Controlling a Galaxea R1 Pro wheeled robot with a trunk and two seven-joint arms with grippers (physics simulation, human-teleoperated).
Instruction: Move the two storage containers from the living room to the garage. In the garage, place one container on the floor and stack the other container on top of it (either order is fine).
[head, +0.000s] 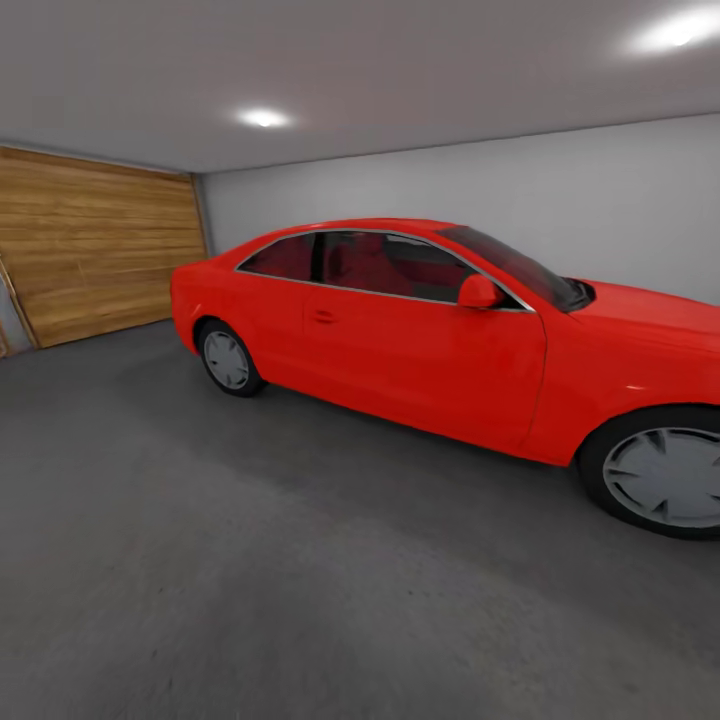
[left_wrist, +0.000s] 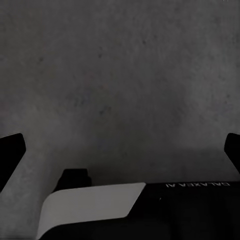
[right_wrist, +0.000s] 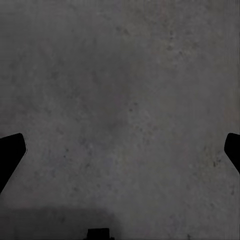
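I am in the garage, and the two storage containers are out of view. The dark grey concrete floor (head: 250, 560) spreads across the lower head view. My left gripper (left_wrist: 120, 150) hangs open over the bare floor (left_wrist: 120, 75), its black fingertips (left_wrist: 10, 150) far apart with nothing between them. My right gripper (right_wrist: 120, 150) is also open above the speckled floor (right_wrist: 120, 90), its dark fingertips (right_wrist: 10, 152) at the picture's two sides and empty.
A red coupe car (head: 450, 340) stands at the right, its side facing me. A wood-panelled door (head: 95, 245) fills the back left wall. A pale grey wall (head: 560, 200) runs behind the car. Part of the robot's base (left_wrist: 100, 205) shows beneath the left gripper.
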